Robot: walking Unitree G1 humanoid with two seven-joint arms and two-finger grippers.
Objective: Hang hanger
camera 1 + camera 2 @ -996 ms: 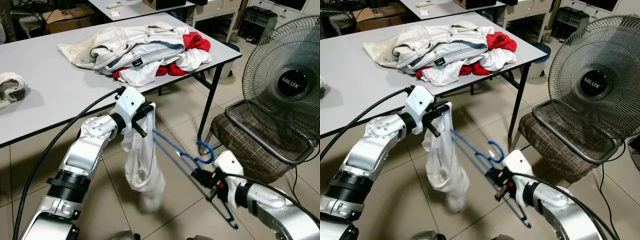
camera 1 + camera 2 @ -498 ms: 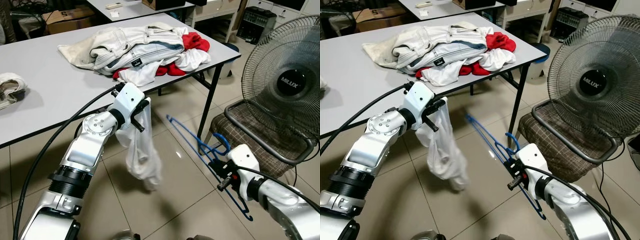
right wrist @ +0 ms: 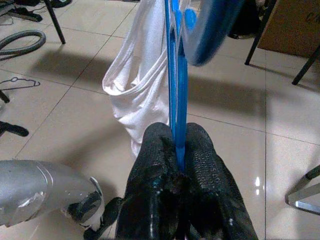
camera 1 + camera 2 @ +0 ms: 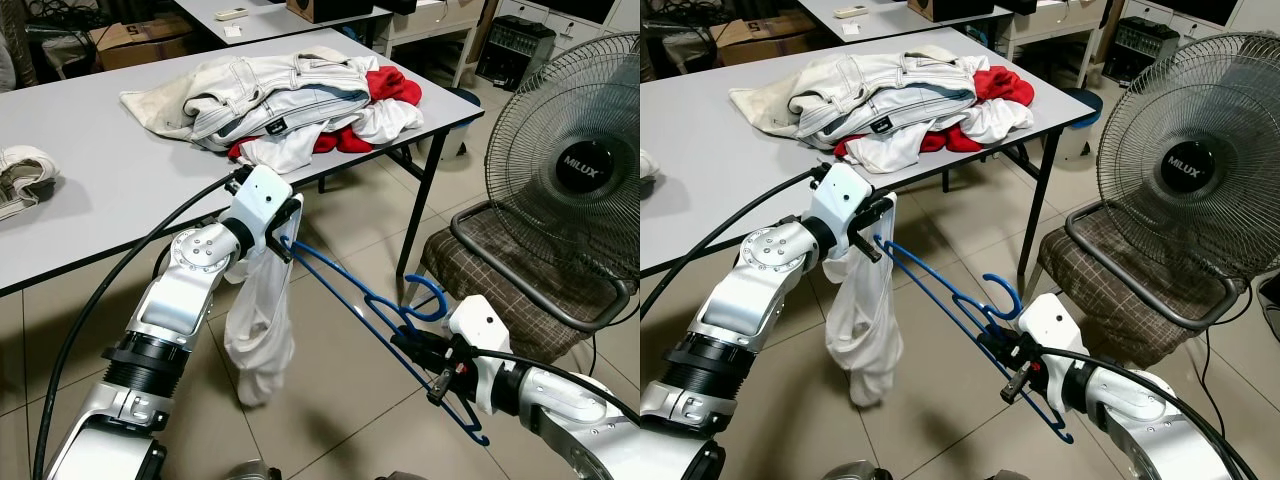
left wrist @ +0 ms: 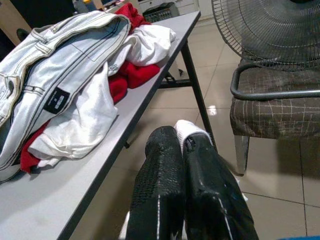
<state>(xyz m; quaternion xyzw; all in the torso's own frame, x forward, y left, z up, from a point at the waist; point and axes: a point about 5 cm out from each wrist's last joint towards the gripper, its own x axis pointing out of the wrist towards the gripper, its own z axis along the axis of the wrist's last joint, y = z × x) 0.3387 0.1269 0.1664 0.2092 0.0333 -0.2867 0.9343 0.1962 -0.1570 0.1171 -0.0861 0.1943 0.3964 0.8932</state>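
Right now the left gripper [image 4: 287, 232] hangs off the table's [image 4: 90, 190] front edge, its jaws pinched together on a white cloth [image 4: 258, 335] that droops toward the floor [image 4: 340, 400]. Lower down, the right gripper [image 4: 432, 362] has its jaws clamped on the blue hanger [image 4: 350, 300], near the hook. One hanger tip reaches up to the cloth at the left gripper. Behind them, clothes [image 4: 280, 95] lie piled near the table's far right corner. Beside the table's right edge, a fan [image 4: 575, 170] rests on a chair [image 4: 500, 290].
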